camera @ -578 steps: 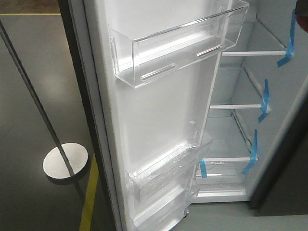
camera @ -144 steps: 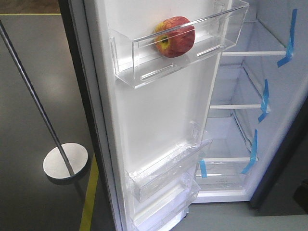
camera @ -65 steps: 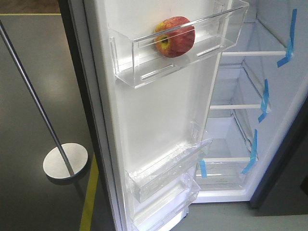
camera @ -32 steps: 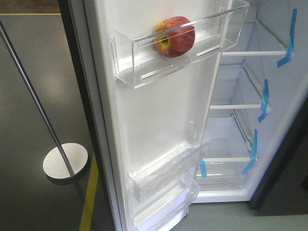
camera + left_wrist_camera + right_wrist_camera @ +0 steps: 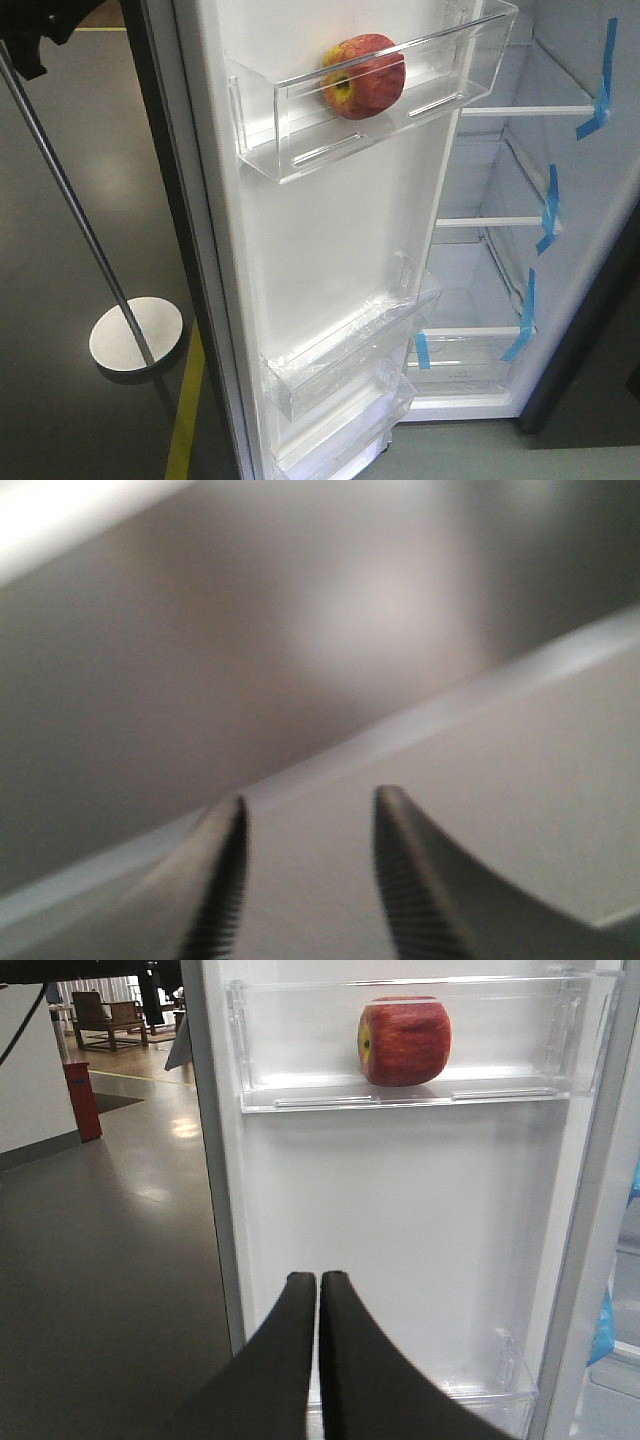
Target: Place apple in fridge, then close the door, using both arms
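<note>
Floor, far left: a slanting metal pole (image 5: 70,205) ends in a round base plate (image 5: 136,339); a yellow floor line (image 5: 186,410) runs just beside the door's outer edge. Open grey floor lies between pole and door.
Left hand (image 5: 308,880): seen close only in the blurred left wrist view; ribbed fingers (image 5: 222,880) apart with a clear gap, nothing between them, a smooth grey panel with a pale edge behind. In the front view only a dark shape in the top left corner, too little to identify.
Door (image 5: 330,250): swung open, white inner face toward the cameras, dark outer edge to the left.
Apple (image 5: 363,76): lying in the top clear bin (image 5: 290,150) on the door, yellow stem dimple turned left, resting on the bin floor behind the clear front wall. Right wrist view shows it (image 5: 403,1040) side on, with free room in the bin on both sides.
Lower bins (image 5: 340,365): two more clear bins, film-wrapped.
Right hand (image 5: 319,1280): fingers pressed together, holding nothing, low before the door's inner face, well below the apple.
Fridge (image 5: 590,250): interior open at right; glass shelves (image 5: 520,110) with blue tape strips (image 5: 549,208) at their right ends.
</note>
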You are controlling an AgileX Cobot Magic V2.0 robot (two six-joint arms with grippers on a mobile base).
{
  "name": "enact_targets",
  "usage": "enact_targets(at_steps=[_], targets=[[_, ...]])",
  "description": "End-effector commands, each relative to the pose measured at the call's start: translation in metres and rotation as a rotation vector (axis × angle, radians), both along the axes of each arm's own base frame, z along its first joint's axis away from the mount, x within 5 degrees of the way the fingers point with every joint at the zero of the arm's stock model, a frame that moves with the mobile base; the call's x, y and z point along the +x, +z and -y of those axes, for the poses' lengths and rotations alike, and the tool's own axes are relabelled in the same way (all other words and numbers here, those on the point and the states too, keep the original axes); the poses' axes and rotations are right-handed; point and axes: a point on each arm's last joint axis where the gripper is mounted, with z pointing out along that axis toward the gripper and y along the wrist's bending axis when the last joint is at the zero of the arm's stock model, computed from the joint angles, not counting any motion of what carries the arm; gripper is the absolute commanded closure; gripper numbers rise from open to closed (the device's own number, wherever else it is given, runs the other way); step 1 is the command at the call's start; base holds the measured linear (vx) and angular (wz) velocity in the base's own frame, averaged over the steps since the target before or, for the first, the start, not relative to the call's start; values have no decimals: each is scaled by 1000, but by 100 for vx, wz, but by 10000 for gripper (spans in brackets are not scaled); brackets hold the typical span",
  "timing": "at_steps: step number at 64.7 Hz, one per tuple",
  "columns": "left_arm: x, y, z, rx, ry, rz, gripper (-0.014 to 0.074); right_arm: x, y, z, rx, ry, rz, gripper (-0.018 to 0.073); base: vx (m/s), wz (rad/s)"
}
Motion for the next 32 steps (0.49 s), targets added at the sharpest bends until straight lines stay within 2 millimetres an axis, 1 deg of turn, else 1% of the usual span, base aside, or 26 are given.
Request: enact_targets(at_steps=[1, 10, 28, 32], targets=[[-11, 33, 8, -73, -113, 110, 260, 2, 11, 2, 50, -28, 45, 564, 0, 0], [-7, 37, 13, -69, -196, 139, 260, 2, 11, 2, 54, -27, 45, 564, 0, 0], [-13, 39, 18, -65, -291, 161, 260, 2, 12, 1, 66, -22, 45, 564, 0, 0], [-16, 39, 22, -65, -325, 165, 261, 1, 13, 1, 78, -17, 45, 564, 0, 0]])
